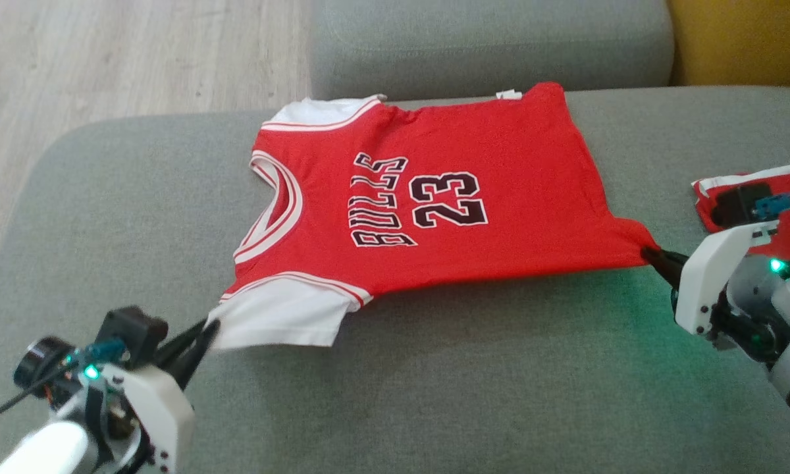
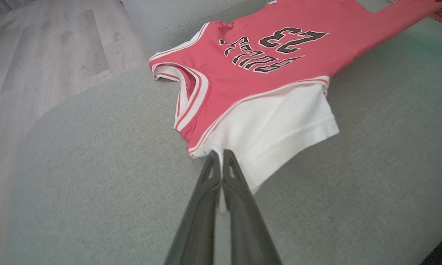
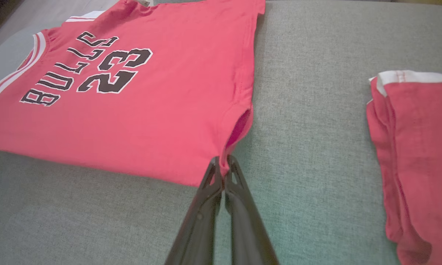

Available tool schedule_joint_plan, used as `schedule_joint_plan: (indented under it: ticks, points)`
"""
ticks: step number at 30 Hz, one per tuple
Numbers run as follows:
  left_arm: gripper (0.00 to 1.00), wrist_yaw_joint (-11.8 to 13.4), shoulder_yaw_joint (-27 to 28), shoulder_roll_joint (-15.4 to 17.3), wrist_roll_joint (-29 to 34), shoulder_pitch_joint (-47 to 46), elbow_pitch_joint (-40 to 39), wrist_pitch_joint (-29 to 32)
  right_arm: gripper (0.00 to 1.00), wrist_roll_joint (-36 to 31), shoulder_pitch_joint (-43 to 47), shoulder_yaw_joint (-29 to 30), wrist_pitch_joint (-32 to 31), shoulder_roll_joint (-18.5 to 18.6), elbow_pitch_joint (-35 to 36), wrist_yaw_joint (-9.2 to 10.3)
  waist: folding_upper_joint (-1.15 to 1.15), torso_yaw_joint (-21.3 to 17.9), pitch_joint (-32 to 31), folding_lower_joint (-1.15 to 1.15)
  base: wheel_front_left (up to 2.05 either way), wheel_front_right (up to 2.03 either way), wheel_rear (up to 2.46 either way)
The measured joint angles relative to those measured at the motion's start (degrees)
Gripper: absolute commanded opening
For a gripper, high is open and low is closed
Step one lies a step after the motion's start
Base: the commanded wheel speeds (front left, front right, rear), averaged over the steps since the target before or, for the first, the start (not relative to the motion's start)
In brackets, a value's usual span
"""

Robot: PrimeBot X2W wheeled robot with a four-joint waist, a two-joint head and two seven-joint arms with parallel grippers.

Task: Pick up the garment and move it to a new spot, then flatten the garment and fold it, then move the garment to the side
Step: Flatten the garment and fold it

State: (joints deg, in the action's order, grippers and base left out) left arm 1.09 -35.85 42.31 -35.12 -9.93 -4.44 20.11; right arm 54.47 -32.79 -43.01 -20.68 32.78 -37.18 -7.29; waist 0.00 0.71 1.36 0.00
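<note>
The garment (image 1: 428, 197) is a red jersey with white sleeves and black "BULLS 23" lettering, spread on the grey couch seat (image 1: 434, 368), collar toward the left. My left gripper (image 1: 207, 326) is shut on the near white sleeve (image 2: 276, 129) at its shoulder corner (image 2: 211, 152). My right gripper (image 1: 648, 253) is shut on the near hem corner (image 3: 226, 162) of the garment (image 3: 132, 92). The near edge is pulled taut between the two grips and lifted slightly, casting a shadow on the cushion.
A second folded red cloth with a white band (image 3: 416, 147) lies on the seat at the right (image 1: 750, 191), partly behind my right wrist. The couch backrest (image 1: 487, 39) rises behind. Wooden floor (image 1: 105, 52) lies beyond the couch's left edge.
</note>
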Motion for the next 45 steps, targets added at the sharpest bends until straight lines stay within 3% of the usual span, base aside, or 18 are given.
schedule_joint_plan:
  ticks: [6,14,25,34,35,36,37,38,39,41,45]
  points:
    - [0.00,-0.36,0.02,-0.43,0.93,-4.77,1.78,0.58,0.00,-0.32,-1.27,0.85,0.00,-0.14,0.05,0.00,0.00,-0.17,2.09,0.00,0.00,0.00,0.00]
    - [0.00,-3.69,-0.87,-2.03,2.50,-14.02,8.90,2.83,0.00,-1.78,-7.22,1.91,-0.01,-1.83,-1.55,0.00,0.00,-0.46,6.01,0.01,0.00,0.00,0.00]
    - [0.00,-7.02,-3.82,-5.00,7.67,-27.46,19.49,2.53,0.00,-5.72,-16.34,1.25,-0.71,-7.31,-8.94,0.00,0.00,-1.71,12.48,0.01,0.00,0.00,0.00]
    - [0.00,-8.13,-6.95,-7.83,10.50,-37.38,29.42,0.24,0.00,-6.24,-20.91,0.76,2.12,-10.26,-12.98,0.00,0.00,-2.85,16.41,0.01,0.00,0.00,0.00]
    - [0.18,-8.18,-7.17,-8.47,10.69,-38.09,30.34,-0.31,0.00,-6.24,-21.06,0.49,2.35,-10.44,-13.21,0.00,0.00,-2.95,16.68,0.00,0.00,0.00,0.00]
    - [0.49,-8.18,-7.35,-8.96,11.03,-38.65,31.21,-0.74,0.00,-6.24,-21.17,0.24,2.63,-10.62,-13.51,0.00,0.00,-3.05,16.92,0.01,0.00,0.00,0.00]
    - [1.00,-8.18,-7.60,-9.44,11.06,-39.22,32.40,-1.13,0.42,-6.25,-21.35,-0.04,2.90,-10.73,-13.94,0.00,0.00,-3.14,17.10,0.01,0.00,0.00,0.00]
    - [1.00,-8.16,-7.65,-9.95,11.09,-39.64,33.62,-1.59,0.75,-6.59,-21.58,-0.33,3.78,-10.79,-14.43,0.00,0.00,-3.21,17.24,0.01,0.00,0.00,0.00]
    - [1.00,-8.13,-7.78,-10.42,11.38,-40.01,34.61,-2.04,1.00,-6.72,-21.87,-0.25,4.61,-10.89,-14.97,0.00,0.00,-3.27,17.33,0.00,0.00,0.00,0.00]
    - [1.00,-7.34,-8.22,-11.15,12.56,-40.69,36.30,-3.76,1.00,-6.59,-22.32,0.42,6.50,-11.40,-15.79,0.00,0.00,-3.33,17.40,0.00,0.00,0.00,0.00]
    - [1.00,-1.25,-5.04,-13.78,12.88,-41.57,38.52,-12.25,1.00,-6.15,-23.49,2.13,13.39,-12.74,-16.80,0.00,0.00,-3.38,16.82,0.00,0.00,0.00,0.00]
